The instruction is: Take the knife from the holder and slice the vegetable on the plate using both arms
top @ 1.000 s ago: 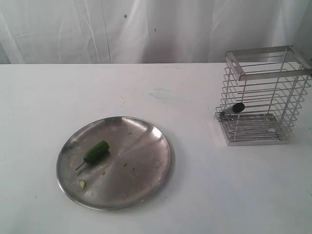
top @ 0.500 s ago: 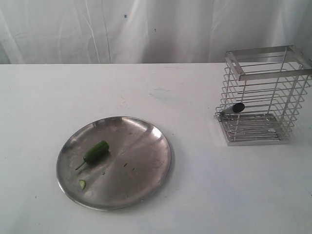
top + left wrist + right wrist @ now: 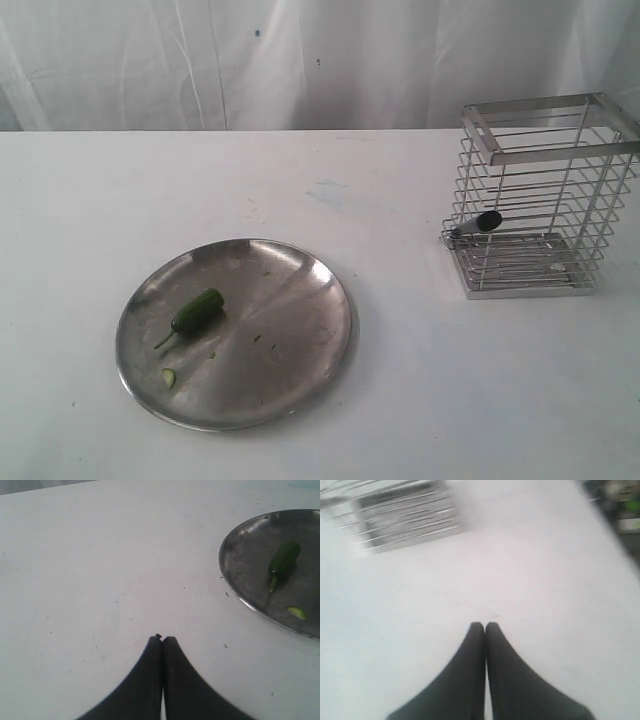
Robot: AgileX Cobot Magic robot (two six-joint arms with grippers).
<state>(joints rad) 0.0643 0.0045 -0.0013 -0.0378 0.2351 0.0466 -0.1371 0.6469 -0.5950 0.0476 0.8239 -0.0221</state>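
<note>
The round steel plate (image 3: 290, 320) lies on the white table at the front left. On its left part rests the small dark-green vegetable (image 3: 198, 310), stem toward the front. At the right stands the silver wire holder (image 3: 560, 150). The knife (image 3: 478, 224) leans inside it, its dark end poking out through the low left side. Neither arm shows in the exterior view. My left gripper (image 3: 162, 638) is shut and empty over bare table, beside the plate (image 3: 245, 565) and vegetable (image 3: 284, 560). My right gripper (image 3: 484, 625) is shut and empty, some way from the blurred holder (image 3: 395, 515).
A small round green slice (image 3: 169, 378) lies near the plate's front rim, also seen as the slice (image 3: 296, 612) in the left wrist view. A white curtain (image 3: 320, 60) hangs behind the table. A dark cluttered area (image 3: 620, 510) lies past the table edge.
</note>
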